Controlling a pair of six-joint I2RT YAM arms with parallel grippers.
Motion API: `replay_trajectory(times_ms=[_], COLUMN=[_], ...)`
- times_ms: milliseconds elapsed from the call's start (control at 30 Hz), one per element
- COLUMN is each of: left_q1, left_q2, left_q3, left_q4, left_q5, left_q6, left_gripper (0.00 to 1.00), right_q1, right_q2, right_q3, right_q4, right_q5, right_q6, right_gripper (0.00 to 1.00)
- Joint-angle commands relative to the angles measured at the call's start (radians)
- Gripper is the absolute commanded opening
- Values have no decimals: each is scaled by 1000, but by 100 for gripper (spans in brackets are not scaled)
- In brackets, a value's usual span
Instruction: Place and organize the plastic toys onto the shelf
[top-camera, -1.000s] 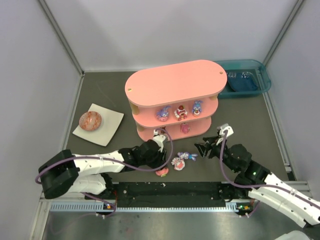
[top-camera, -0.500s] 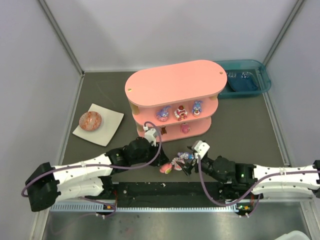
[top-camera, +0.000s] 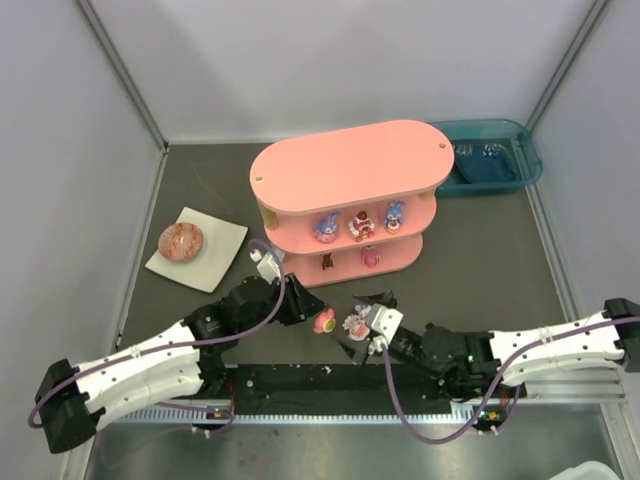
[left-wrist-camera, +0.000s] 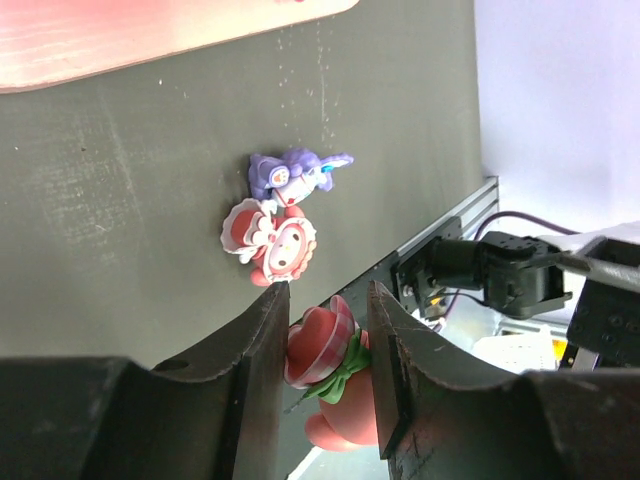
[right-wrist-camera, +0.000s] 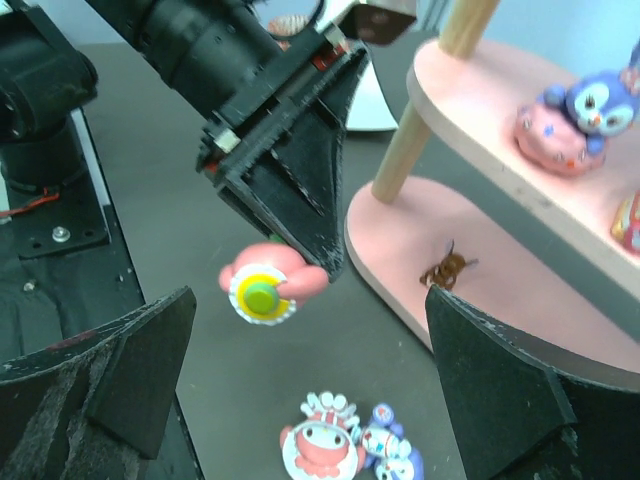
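Pink toy looks light, hard, glossy, so probably slippery; pinch across the round head as now, not the bow. Left fingers are partly closed on it, apparently clear of the bench, near the shelf front; right fingers are spread wide, empty, over the red-and-white toy and purple toy lying together on the bench. Since a second ago the pink toy moved closer to the shelf and the right arm swung in and up, fingers widening.
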Motion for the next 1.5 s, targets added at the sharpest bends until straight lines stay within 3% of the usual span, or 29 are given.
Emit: replay_trajectory(times_ms=[0, 433, 1067, 1233, 1467], left_q1=[13, 35, 48, 48, 56], left_q2=[-41, -91, -110, -114, -117], left_q3=[12, 37, 74, 83, 87], left_q4=[16, 45, 107, 110, 117], left_q5=[-16, 53, 125, 131, 147], left_q6=[-73, -140, -197, -201, -214], left_gripper=[0, 0, 0, 0, 0], right_q1=[45, 53, 50, 34, 27], right_q2=[50, 182, 283, 268, 248], right_q3=[71, 112, 99, 91, 79], right_q4=[136, 228, 355, 357, 354], right_q5=[-10, -64, -45, -50, -60], right_q6=[-131, -289, -320, -295, -291], right_gripper=[99, 99, 97, 86, 80])
